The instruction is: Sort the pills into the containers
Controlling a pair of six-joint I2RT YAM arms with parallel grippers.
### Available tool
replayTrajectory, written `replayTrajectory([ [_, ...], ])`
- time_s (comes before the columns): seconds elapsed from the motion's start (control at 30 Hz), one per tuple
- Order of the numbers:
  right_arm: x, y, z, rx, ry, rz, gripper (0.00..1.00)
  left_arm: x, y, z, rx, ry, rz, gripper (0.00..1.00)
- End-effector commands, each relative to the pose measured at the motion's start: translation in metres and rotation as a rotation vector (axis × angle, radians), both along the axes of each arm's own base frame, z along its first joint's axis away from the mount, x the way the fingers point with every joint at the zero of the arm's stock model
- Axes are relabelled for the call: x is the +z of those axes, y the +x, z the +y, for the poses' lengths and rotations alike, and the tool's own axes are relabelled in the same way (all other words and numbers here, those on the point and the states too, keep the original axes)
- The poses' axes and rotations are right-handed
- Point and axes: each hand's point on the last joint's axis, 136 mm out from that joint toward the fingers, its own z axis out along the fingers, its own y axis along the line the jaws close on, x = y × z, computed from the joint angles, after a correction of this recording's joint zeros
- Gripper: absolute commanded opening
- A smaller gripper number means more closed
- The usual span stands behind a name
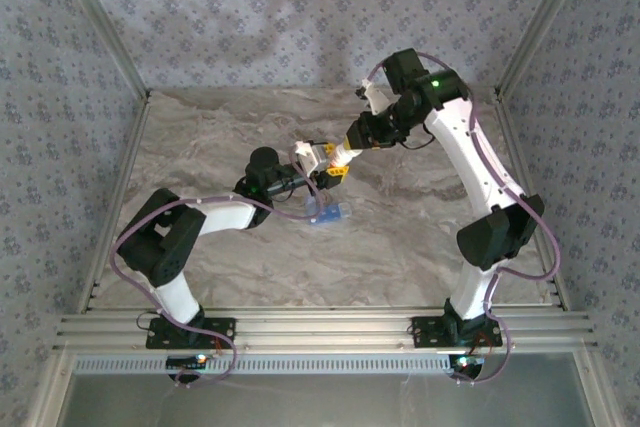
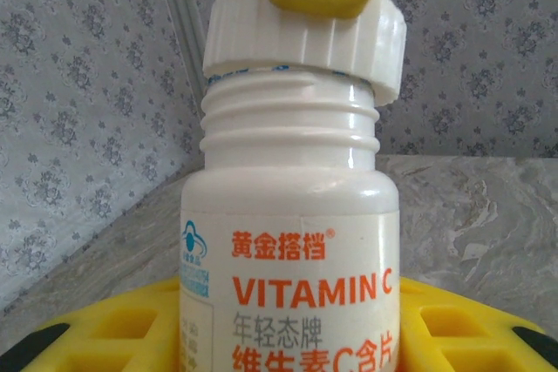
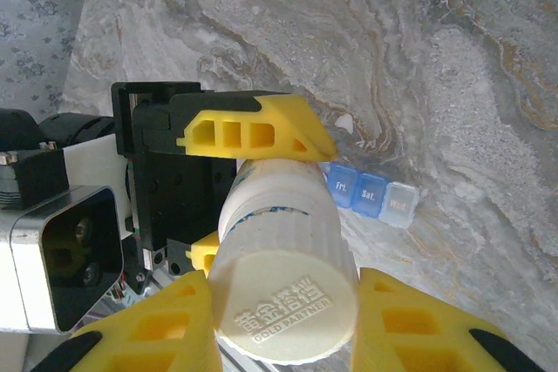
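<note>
Right gripper [image 3: 288, 324]: closed on a white ribbed cap [image 3: 286, 302], with a yellow finger pressed to each side. The bottom edge of the right wrist view cuts off both fingers.
Cap: seen from the left wrist, it sits askew on the neck. Its left rim is raised clear of the threads and its right rim hangs lower. A yellow finger hides its top.
Left gripper [image 2: 288, 346]: clamped on the body of the bottle [image 2: 292, 241]. Only the upper faces of its yellow fingers rise into the left wrist frame, on either side of the label.
Bottle: white, lettered "VITAMIN C" in orange among Chinese characters. The frame crops its base and the lowest line of print.
Meeting point: from above, the two arms converge over mid-table, and the bottle is a small pale shape between them.
Pill box [image 1: 328, 214]: a translucent blue strip flat on the table [image 1: 420, 247], just near of the grippers.
Compartments [image 3: 370, 193]: three show from the right wrist. Two blue ones are marked "Fri." and "Sat.", and a paler one is marked "Wed.". The rest of the strip is hidden behind the bottle and the left gripper.
White speck [image 3: 346, 120]: just far of the box, too small to identify.
</note>
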Motion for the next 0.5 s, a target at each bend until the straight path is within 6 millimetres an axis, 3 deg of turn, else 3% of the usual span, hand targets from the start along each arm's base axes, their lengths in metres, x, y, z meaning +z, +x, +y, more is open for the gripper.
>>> replayTrajectory([
  [0.0,-0.007,-0.003,0.003,0.025,0.005,0.019,0.30,0.029,-0.008,-0.005,-0.044,-0.052,-0.064,0.00],
  [0.47,-0.020,-0.005,0.006,0.049,0.032,0.066,0.29,0.041,-0.023,-0.007,-0.110,-0.047,-0.097,0.00],
])
